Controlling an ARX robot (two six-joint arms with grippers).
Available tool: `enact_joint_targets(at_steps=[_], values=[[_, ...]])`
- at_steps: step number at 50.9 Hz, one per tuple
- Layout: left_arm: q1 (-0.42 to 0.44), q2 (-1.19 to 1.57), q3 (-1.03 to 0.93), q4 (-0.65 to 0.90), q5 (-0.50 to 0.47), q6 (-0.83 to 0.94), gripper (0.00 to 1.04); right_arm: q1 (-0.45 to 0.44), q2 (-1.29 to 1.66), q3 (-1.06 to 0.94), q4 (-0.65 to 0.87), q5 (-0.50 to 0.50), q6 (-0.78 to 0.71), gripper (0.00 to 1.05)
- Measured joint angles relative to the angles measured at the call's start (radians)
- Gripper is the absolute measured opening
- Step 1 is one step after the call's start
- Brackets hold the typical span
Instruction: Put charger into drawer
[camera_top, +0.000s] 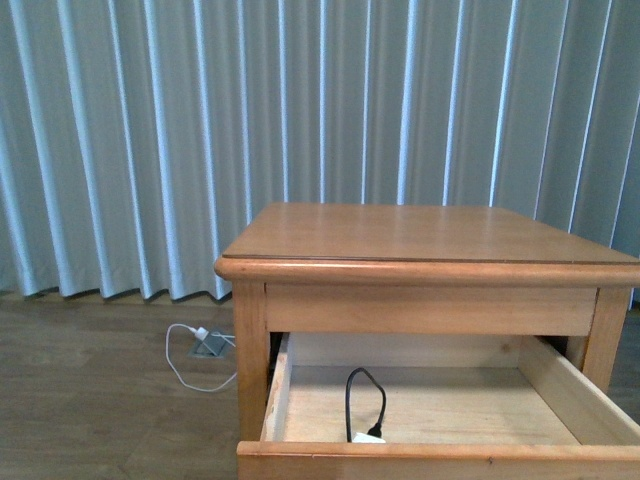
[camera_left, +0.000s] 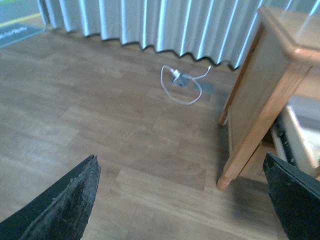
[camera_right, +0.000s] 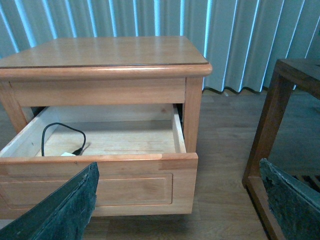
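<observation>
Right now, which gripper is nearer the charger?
Probably right. The right gripper faces the open drawer holding the charger; the left gripper hangs over the floor beside the nightstand.

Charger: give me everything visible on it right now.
The charger lies inside the open drawer, close behind its front panel and left of centre in the front view. Only the top of its small white block shows above the panel's edge. A thin black cable makes one open loop toward the back and returns to a black plug beside the block. It appears to rest on the pale wood floor. Nothing else touches it.
</observation>
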Motion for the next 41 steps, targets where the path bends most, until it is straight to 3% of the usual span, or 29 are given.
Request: enact_joint_targets(at_steps=[11, 16, 18, 36, 41], values=[[0.017, -0.008, -0.013, 0.0, 0.009, -0.013, 0.98, 0.0, 0.0, 0.0, 0.0, 0.0, 0.0, 0.96], [0.139, -0.076, -0.066, 0.115, 0.339, 0.09, 0.8, 0.0, 0.0, 0.0, 0.0, 0.0, 0.0, 0.96], [0.156, -0.087, -0.071, 0.126, 0.406, 0.12, 0.71, 0.0, 0.0, 0.0, 0.0, 0.0, 0.0, 0.96], [0.163, -0.12, -0.117, 0.131, 0.433, 0.169, 0.06, 0.0, 0.0, 0.0, 0.0, 0.0, 0.0, 0.96], [0.164, -0.153, -0.143, 0.136, 0.433, 0.173, 0.04, 0.0, 0.0, 0.0, 0.0, 0.0, 0.0, 0.96]])
